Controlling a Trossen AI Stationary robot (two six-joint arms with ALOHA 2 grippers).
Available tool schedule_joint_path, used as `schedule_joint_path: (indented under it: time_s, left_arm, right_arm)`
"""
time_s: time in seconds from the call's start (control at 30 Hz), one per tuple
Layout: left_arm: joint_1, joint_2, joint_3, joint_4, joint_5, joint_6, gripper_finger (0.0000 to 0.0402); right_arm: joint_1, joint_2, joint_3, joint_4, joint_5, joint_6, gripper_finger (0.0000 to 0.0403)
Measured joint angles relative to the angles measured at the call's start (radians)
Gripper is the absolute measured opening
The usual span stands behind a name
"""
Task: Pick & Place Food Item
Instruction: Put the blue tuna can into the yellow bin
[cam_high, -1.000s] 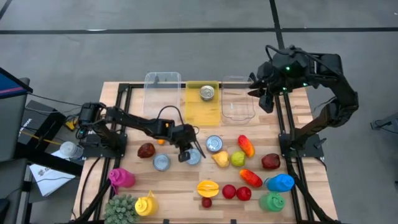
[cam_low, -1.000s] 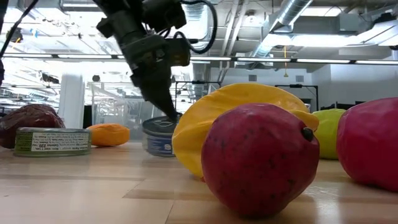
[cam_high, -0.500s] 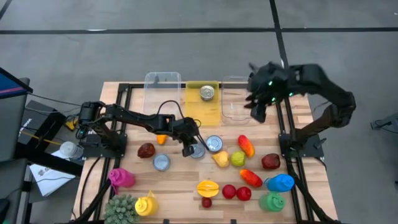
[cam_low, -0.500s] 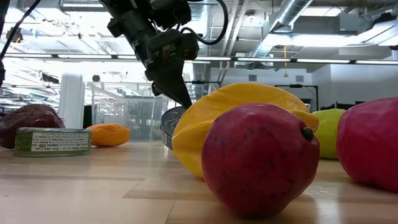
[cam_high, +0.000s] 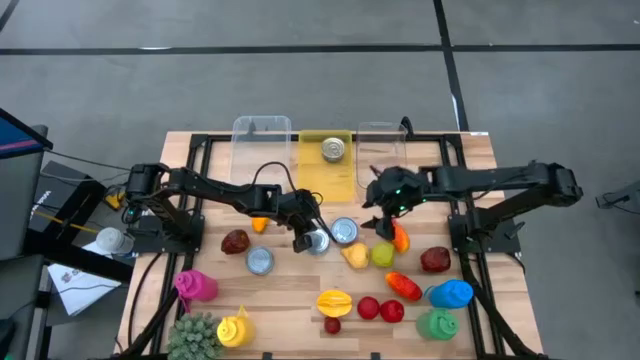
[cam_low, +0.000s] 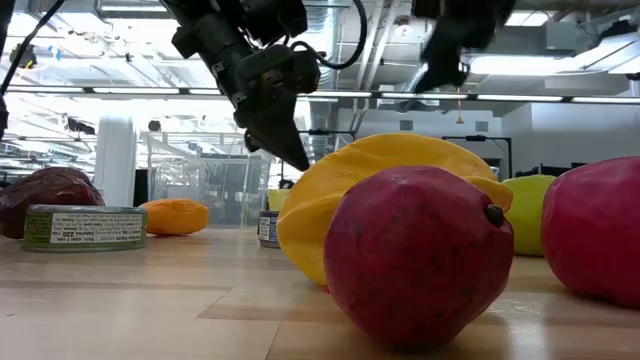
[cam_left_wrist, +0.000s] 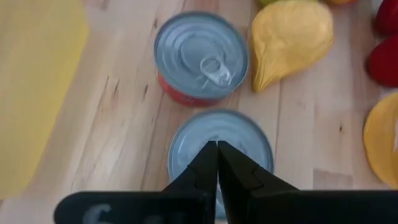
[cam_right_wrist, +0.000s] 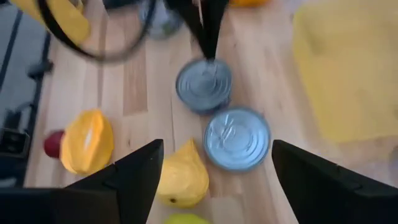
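My left gripper (cam_high: 313, 238) is shut, and its tips (cam_left_wrist: 217, 146) hang over the lid of a silver can (cam_left_wrist: 221, 155). The low view shows a gap between those tips (cam_low: 302, 167) and that can (cam_low: 268, 228). Right beside it stands a red-labelled can (cam_left_wrist: 201, 56) with a pull tab. My right gripper (cam_high: 383, 218) is open (cam_right_wrist: 214, 168) in the air above the red-labelled can (cam_right_wrist: 237, 139) and a yellow pear-shaped fruit (cam_right_wrist: 182, 175). An orange-red fruit (cam_high: 397, 235) lies just right of it.
A third can (cam_high: 333, 149) sits on the yellow tray (cam_high: 325, 175) between two clear bins (cam_high: 261, 140) (cam_high: 382, 165) at the far edge. Another can (cam_high: 260, 261), a dark red fruit (cam_high: 235, 241) and several fruits and bottles (cam_high: 450, 294) crowd the near half.
My right arm has swung from high over the far-right clear bin down toward the table's middle, above the cans. The silver can under my left gripper has slid slightly toward the red-labelled can. It stood tipped on its edge half a second ago and now sits flat.
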Motion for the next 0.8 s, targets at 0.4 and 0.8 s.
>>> schedule_joint_path:
  time_s: [0.4,0.8]
  left_arm:
    - [-0.092,-0.051,-0.037,-0.103,-0.281,-0.448,0.0019]
    - [-0.125,-0.050,-0.153,0.033,-0.302,-0.614,0.0057]
  right_arm:
    - [0.053,0.086,-0.051,0.038,0.000,0.001,0.0292]
    - [0.049,0.086,-0.049,0.076,0.002,0.001,0.0292]
